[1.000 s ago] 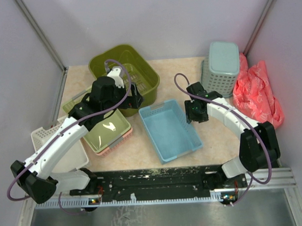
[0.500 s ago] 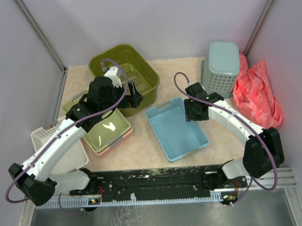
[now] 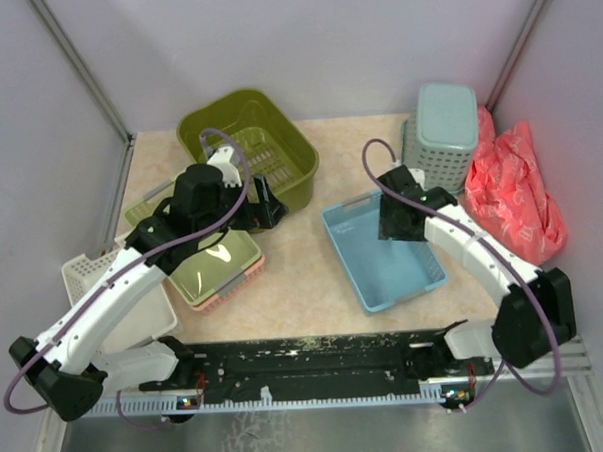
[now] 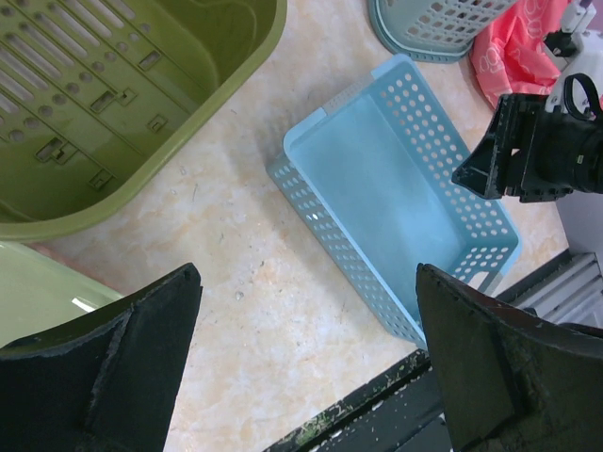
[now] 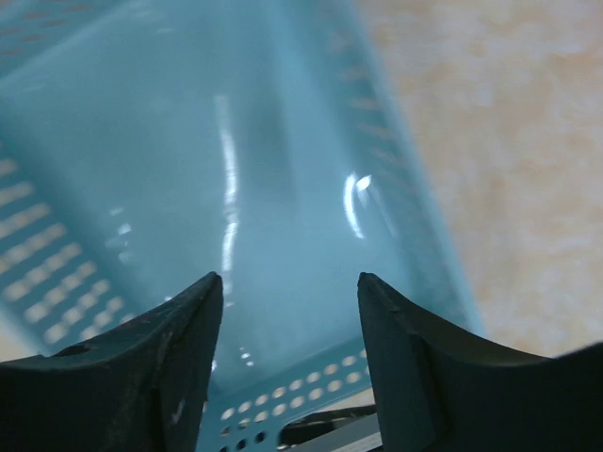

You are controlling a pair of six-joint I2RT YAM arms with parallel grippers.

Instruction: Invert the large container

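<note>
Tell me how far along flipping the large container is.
Nothing done yet: the tub sits upright, slotted bottom showing. In hand: the left gripper hangs open beside its near rim, holding nothing; the right gripper is open over the blue basket. Left: grasp the rim and overturn it.

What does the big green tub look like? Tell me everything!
The big green tub is deep, olive-green plastic, rectangular with rounded corners. Its bottom has rows of slots. It sits right way up at the back left of the table, open and empty. The left gripper hangs open just in front of it, not holding it.
</note>
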